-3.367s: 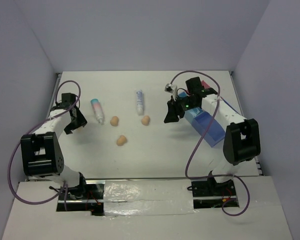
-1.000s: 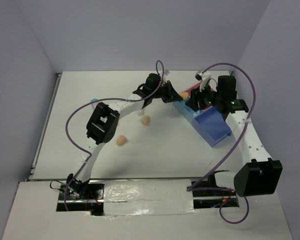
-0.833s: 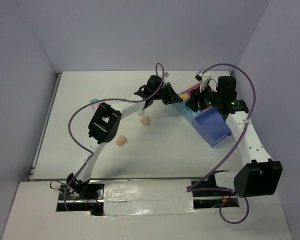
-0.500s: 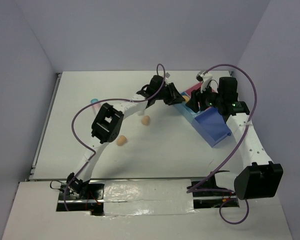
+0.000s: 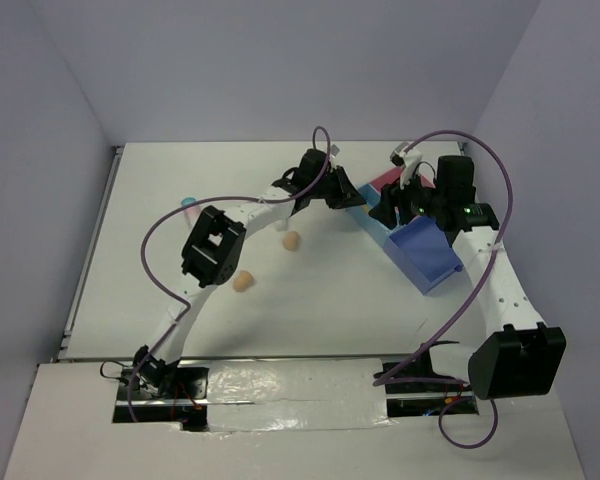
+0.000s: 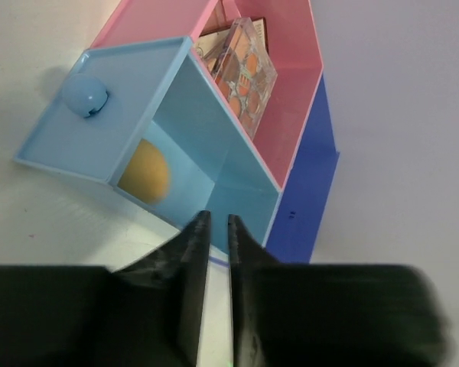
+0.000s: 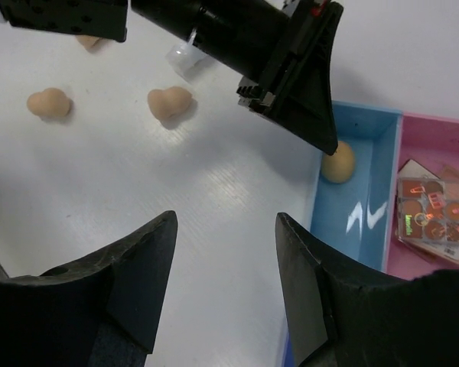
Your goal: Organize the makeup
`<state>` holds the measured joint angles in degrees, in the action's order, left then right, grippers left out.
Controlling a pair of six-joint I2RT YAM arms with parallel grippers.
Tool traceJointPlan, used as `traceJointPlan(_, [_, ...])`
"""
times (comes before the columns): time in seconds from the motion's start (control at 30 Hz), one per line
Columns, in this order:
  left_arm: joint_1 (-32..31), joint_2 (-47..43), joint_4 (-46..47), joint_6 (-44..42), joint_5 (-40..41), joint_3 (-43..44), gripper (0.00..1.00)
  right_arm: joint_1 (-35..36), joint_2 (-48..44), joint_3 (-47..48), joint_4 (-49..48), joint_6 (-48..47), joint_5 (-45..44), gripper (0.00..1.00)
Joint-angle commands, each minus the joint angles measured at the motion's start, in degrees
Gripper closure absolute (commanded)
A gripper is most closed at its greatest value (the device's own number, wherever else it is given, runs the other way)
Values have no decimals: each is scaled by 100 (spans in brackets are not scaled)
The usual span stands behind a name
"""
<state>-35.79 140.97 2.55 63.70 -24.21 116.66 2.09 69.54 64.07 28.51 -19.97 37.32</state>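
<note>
I am hovering my left gripper [image 6: 213,260], fingers barely parted and empty, over the tray's [image 6: 294,130] blue cell, where one sponge [image 6: 144,170] is lying. Three sponges [image 5: 291,240] are lying back toward my base, nearer my left arm. My right gripper [image 7: 226,283] is partly open.
</note>
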Motion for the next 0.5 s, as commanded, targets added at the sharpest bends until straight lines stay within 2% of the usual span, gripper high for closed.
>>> traceJointPlan(0.0, [72,-814,-148,-586,91,24,80,-33,-99,114,293,-462,617,38])
traceJointPlan(0.03, [142,-973,-236,-744,179,-72,88,-33,-20,158,391,-543,888,38])
traceJointPlan(0.13, [318,-1798,-666,-1489,450,-748,100,54,182,368,769,-824,1172,43])
traceJointPlan(0.23, [564,-2791,-773,-2008,618,-1767,100,414,384,526,989,-965,980,47])
traceJointPlan(0.27, [634,-3342,-791,-2098,767,-2379,100,537,437,553,1007,-974,874,50])
traceJointPlan(0.33, [889,-3899,-843,-2343,917,-3310,100,1029,613,641,1007,-965,637,51])
traceJointPlan(0.4, [1152,-4751,-1036,-2485,1259,-3867,99,1572,910,729,963,-791,198,53])
traceJointPlan(0.47, [1372,-5542,-1325,-2652,1698,-4571,82,1917,1201,904,841,-475,-364,53])
